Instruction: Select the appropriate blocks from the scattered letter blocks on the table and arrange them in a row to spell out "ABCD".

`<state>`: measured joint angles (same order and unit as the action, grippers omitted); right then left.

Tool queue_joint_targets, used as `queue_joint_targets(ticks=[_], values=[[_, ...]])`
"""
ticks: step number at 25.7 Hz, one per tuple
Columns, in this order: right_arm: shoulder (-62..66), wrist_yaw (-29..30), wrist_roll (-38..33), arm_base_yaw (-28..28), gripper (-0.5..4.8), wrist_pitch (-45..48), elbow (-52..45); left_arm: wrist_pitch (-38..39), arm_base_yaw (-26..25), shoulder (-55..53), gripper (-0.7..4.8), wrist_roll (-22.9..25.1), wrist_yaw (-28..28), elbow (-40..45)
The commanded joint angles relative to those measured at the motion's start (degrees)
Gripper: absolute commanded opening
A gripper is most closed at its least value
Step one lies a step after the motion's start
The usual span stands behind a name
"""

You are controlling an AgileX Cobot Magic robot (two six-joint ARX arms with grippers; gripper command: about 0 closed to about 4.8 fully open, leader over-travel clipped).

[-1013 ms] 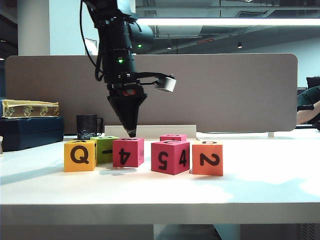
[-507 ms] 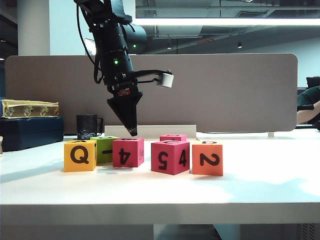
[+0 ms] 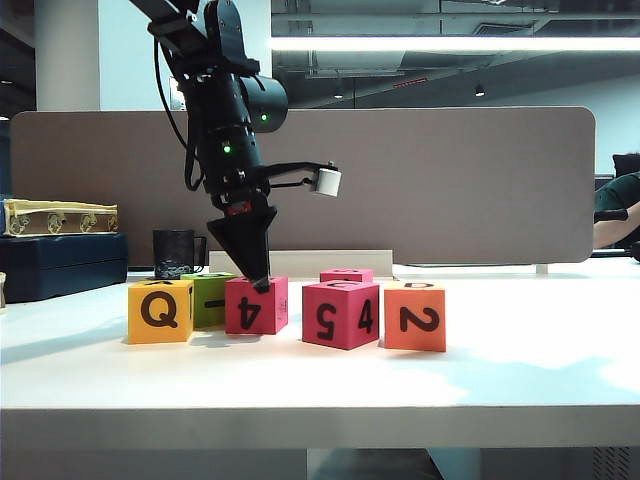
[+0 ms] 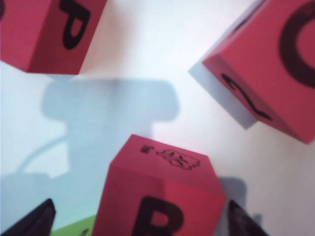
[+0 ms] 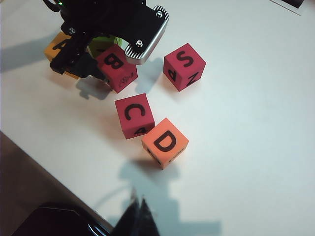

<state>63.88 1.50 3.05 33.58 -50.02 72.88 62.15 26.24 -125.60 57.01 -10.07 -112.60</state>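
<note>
1. As the exterior view shows, the left gripper point(image 3: 258, 283) hangs point-down from its black arm, its tips level with the top edge of the pink-red B cube point(image 3: 256, 305), which shows a 4 toward that camera.
2. In the left wrist view, the B cube point(image 4: 160, 196) sits between two dark fingertips point(image 4: 34, 221), one on each side. The jaws stand wide apart and grasp nothing.
3. The yellow-orange cube point(image 3: 159, 311), marked Q in front, stands on the white table point(image 3: 320, 385) just left of the B cube; a lime green cube point(image 3: 211, 297) sits just behind the gap between them.
4. The pink-red C cube point(image 5: 134, 116) lies near the B cube on its right, apart from it, showing 5 and 4 to the exterior camera.
5. The orange D cube point(image 5: 165, 142) stands just right of the C cube, almost touching it.
6. The pink-red cube with S and P point(image 5: 184, 66) lies behind the row, farther from the B cube.
7. The right gripper point(image 5: 138, 216) hovers above the near table edge, well apart from the B cube, its tips together.
</note>
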Motion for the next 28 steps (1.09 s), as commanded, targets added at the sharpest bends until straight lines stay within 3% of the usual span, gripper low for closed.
queue_joint_targets(ticks=[1,7,10,12,22,28], values=[[-0.2,0.1,0.0,0.1,-0.02,0.5,0.2,-1.0,0.0,-0.6,3.69,0.1,-0.8,-0.1],[-0.2,0.1,0.0,0.1,-0.01,0.6,0.2,-1.1,0.0,-1.6,3.66,-0.3,-1.8,-0.1],[-0.2,0.1,0.0,0.1,-0.01,0.7,0.2,-1.4,0.0,-1.6,3.29,-0.9,-1.8,-0.2],[-0.2,0.1,0.0,0.1,-0.01,1.0,0.2,-2.0,0.0,-1.5,2.64,-4.7,-1.5,-0.2],[-0.2,0.1,0.0,0.1,-0.01,1.0,0.2,-1.3,0.9,0.5,2.64,-16.9,2.1,-2.3],[-0.2,0.1,0.0,0.1,-0.01,1.5,0.2,1.5,1.7,2.3,2.64,-31.5,2.3,-8.7]])
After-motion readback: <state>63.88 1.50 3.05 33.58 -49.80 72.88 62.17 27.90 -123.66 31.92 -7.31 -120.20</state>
